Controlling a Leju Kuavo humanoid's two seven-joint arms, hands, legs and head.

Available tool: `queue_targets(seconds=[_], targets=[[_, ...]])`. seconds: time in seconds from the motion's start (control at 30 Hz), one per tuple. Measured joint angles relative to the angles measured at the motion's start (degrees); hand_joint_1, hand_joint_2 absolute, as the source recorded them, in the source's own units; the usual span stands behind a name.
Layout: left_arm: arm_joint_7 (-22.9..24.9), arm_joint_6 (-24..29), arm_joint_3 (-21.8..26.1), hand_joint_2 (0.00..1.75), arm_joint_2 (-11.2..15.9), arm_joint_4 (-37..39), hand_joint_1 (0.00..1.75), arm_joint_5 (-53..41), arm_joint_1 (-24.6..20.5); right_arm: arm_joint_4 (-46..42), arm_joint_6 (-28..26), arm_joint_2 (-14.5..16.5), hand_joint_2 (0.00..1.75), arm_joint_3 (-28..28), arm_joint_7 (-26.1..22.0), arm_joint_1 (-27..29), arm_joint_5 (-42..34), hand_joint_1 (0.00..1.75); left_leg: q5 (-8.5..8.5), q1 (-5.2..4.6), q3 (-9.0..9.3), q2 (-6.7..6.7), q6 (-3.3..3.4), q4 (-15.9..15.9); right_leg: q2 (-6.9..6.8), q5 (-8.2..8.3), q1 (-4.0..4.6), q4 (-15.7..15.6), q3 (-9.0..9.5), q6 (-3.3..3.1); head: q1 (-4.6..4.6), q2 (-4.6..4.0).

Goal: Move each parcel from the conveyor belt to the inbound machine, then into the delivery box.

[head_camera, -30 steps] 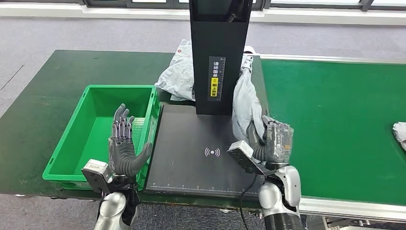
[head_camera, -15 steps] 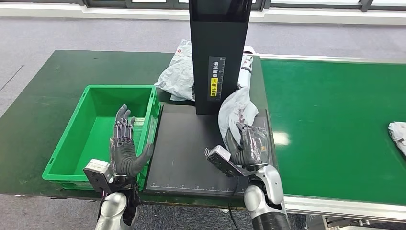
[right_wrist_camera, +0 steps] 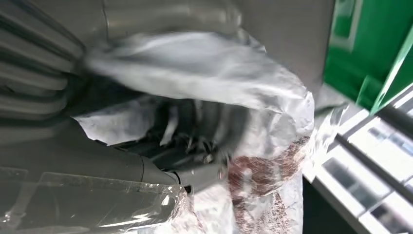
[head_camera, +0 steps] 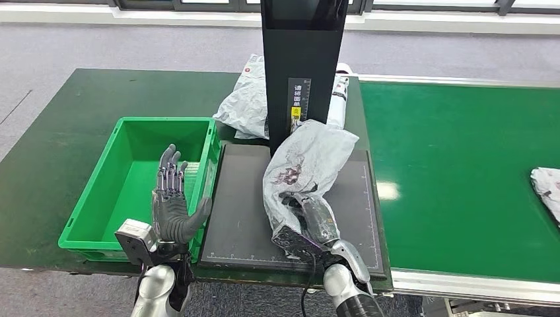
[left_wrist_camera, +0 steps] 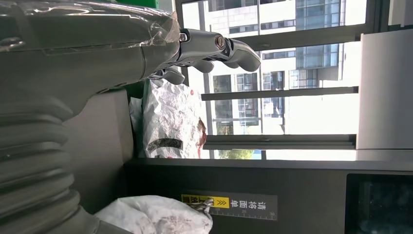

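Note:
A crumpled grey parcel [head_camera: 305, 165] lies over the black scanning plate [head_camera: 247, 205] of the inbound machine, below its upright black column [head_camera: 302, 72]. My right hand [head_camera: 312, 221] grips the parcel's near end, its fingers [right_wrist_camera: 199, 176] sunk in the grey wrapping [right_wrist_camera: 263, 146]. My left hand [head_camera: 173, 201] is held up open with fingers apart, in front of the green delivery box [head_camera: 135, 178]. The left wrist view shows those fingers [left_wrist_camera: 214, 48] holding nothing, the parcel [left_wrist_camera: 156, 217] and the column's yellow label [left_wrist_camera: 229, 201].
A second grey parcel [head_camera: 244, 102] lies behind the column, also in the left wrist view [left_wrist_camera: 168, 119]. A white cylinder [head_camera: 338, 92] rests by the column's right. Another parcel [head_camera: 547, 188] lies at the green conveyor belt's [head_camera: 462, 172] right edge.
My right hand has carried the grey parcel leftward from the belt's edge and lowered it onto the scanning plate. The far parcel on the belt has crept left. The left hand is unmoved.

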Motion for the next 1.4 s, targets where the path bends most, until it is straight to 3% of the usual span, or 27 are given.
queue_targets(seconds=[0.1,0.23,0.4,0.53,0.63,0.87,1.07,1.2,1.4], targets=[[0.0,0.1,0.0,1.75,0.0,0.0,0.00,0.0,0.0,0.2,-1.2,0.0,1.75,-0.1,-4.6,0.0,-2.7,0.00,0.00,0.00,0.00,0.00,0.00,0.0,0.00,0.00,0.00,0.0,-0.01,0.00,0.00,0.00],[0.0,0.5,0.0,1.75,0.0,0.0,0.00,0.0,0.0,-3.3,-9.2,0.0,1.75,-0.1,-11.5,0.5,-4.0,0.00,0.00,0.00,0.00,0.00,0.00,0.0,0.00,0.00,0.00,0.0,0.00,0.00,0.00,0.00],[0.0,0.8,0.0,1.75,0.0,0.0,0.00,-0.2,0.0,-7.0,-13.4,-0.1,1.75,0.0,-12.5,1.1,-4.6,0.00,0.00,0.00,0.01,0.01,0.00,0.0,0.00,0.00,0.00,0.0,-0.01,0.00,0.00,0.00],[0.0,2.8,0.0,1.75,0.0,0.1,0.00,-1.7,0.0,-13.4,-27.6,-0.7,1.75,1.8,-12.6,3.0,-7.6,0.00,-0.01,0.00,0.03,0.02,-0.02,0.0,0.02,0.00,0.00,0.0,-0.01,0.00,0.00,-0.01],[0.0,6.2,-0.3,1.75,0.0,0.6,0.00,-4.1,-0.2,-19.5,-33.1,-1.3,1.75,3.4,-12.6,5.4,-7.6,0.00,-0.04,0.00,0.05,0.05,-0.05,0.0,0.09,0.00,0.00,0.0,-0.03,0.00,-0.01,0.00],[0.0,11.7,-5.2,1.75,0.3,2.6,0.00,-10.8,-1.7,-35.1,-33.9,-1.4,1.75,3.6,-12.6,8.5,-0.8,0.00,-0.06,-0.01,0.07,0.09,-0.04,0.0,0.10,-0.01,-0.01,0.0,-0.03,-0.01,0.00,-0.01],[0.3,14.5,-9.1,1.75,0.4,5.8,0.00,-16.8,-3.5,-42.3,-34.0,-1.5,1.75,3.6,-12.6,9.5,0.4,0.00,-0.05,-0.02,0.18,0.22,-0.04,0.0,0.15,0.01,-0.01,0.0,-0.03,-0.01,-0.01,0.00],[5.4,18.5,-11.9,1.75,-0.4,15.2,0.00,-27.3,-10.4,-46.4,-34.0,-1.5,1.75,3.9,-12.6,10.0,1.1,0.00,-0.03,-0.02,0.17,0.18,-0.04,0.1,0.10,0.07,-0.01,0.0,0.05,0.01,0.00,-0.01],[16.1,24.3,-18.2,1.75,-3.4,32.2,0.00,-32.3,-21.3,-49.6,-34.0,-1.5,1.75,4.2,-12.5,10.2,4.1,0.00,0.01,-0.03,0.16,0.15,0.01,0.1,0.11,0.15,-0.03,0.0,0.13,0.07,0.02,0.00]])
